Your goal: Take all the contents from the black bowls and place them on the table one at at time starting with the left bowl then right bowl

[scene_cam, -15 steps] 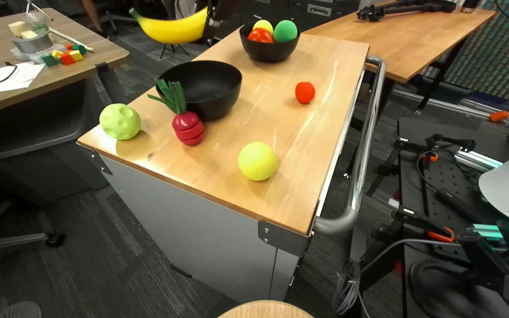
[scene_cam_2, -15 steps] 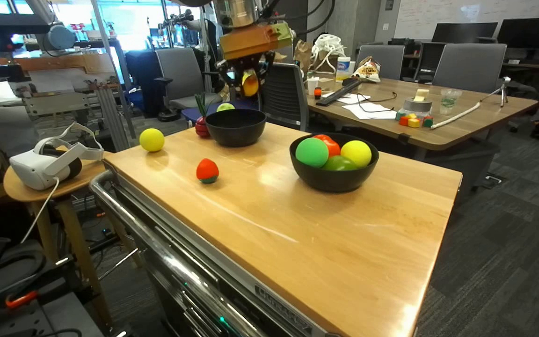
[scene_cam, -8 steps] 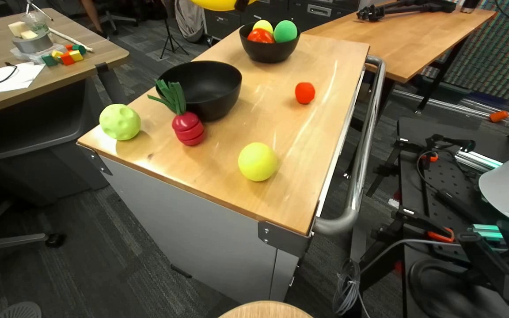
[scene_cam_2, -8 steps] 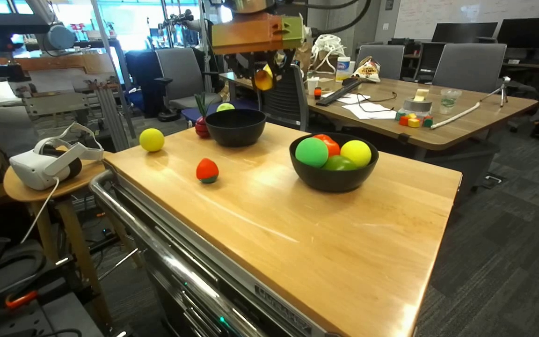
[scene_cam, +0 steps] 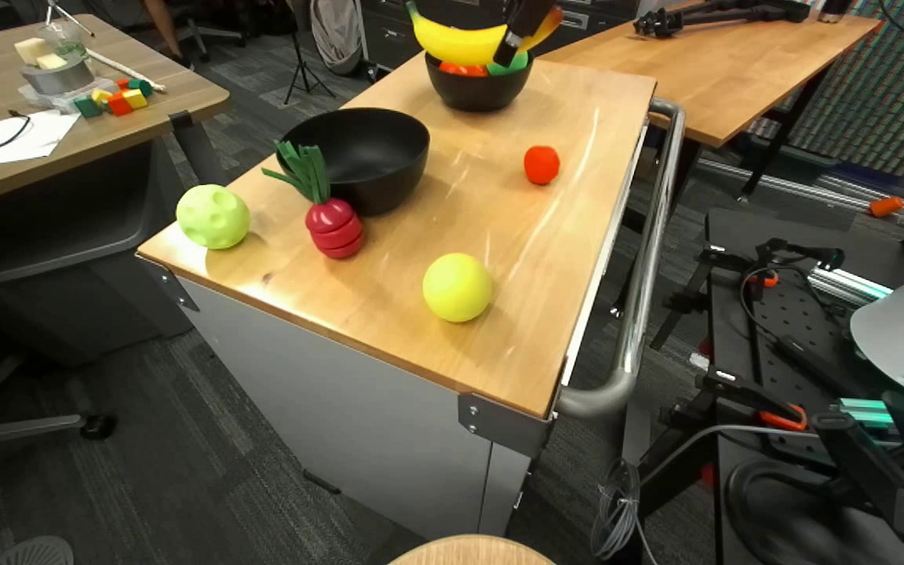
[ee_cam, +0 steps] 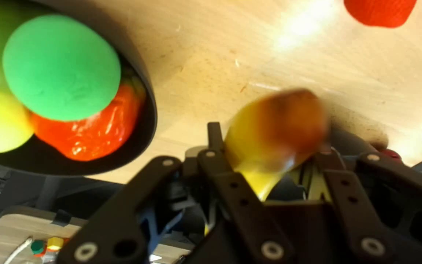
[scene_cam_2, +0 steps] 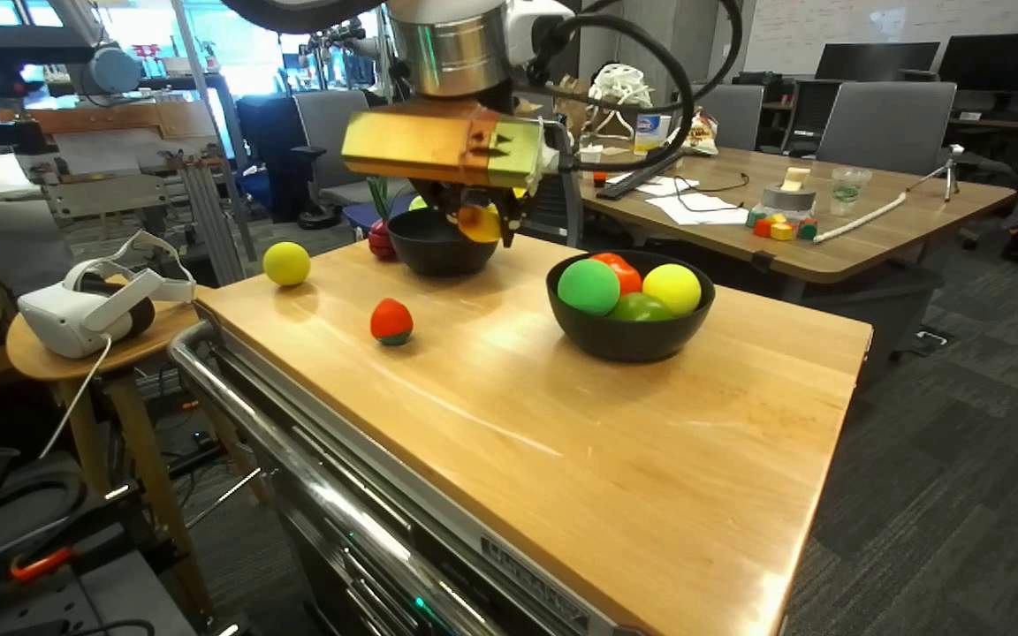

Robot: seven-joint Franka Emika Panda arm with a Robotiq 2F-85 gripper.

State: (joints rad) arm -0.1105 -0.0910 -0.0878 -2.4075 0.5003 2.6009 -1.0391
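Observation:
My gripper (ee_cam: 271, 145) is shut on a yellow banana (scene_cam: 460, 41), whose brownish-orange end (ee_cam: 295, 121) fills the space between the fingers in the wrist view. It hangs above the table (scene_cam_2: 509, 424), between the camera and the black bowl (scene_cam_2: 412, 252) that shows no fruit inside. The second black bowl (scene_cam_2: 631, 340) holds a green ball (scene_cam_2: 589, 287), a red pepper (scene_cam_2: 624, 272), a yellow ball (scene_cam_2: 672, 290) and a dark green fruit (scene_cam_2: 640, 308). On the tabletop lie a yellow ball (scene_cam: 457, 287), a dimpled lime ball (scene_cam: 213, 216), a leafy red radish (scene_cam: 334, 229) and a red fruit (scene_cam: 541, 165).
A metal rail (scene_cam: 644, 275) runs along one side of the table. Another desk (scene_cam_2: 898, 212) with blocks, tape and papers stands beyond. A stool (scene_cam_2: 41, 353) bears a white headset (scene_cam_2: 107, 296). Black cables (scene_cam_2: 677, 79) loop from the arm.
With the banana in its grip, my gripper first rose out of an exterior view and has since come down lower and further right there. The bowls and the fruits on the table have not moved.

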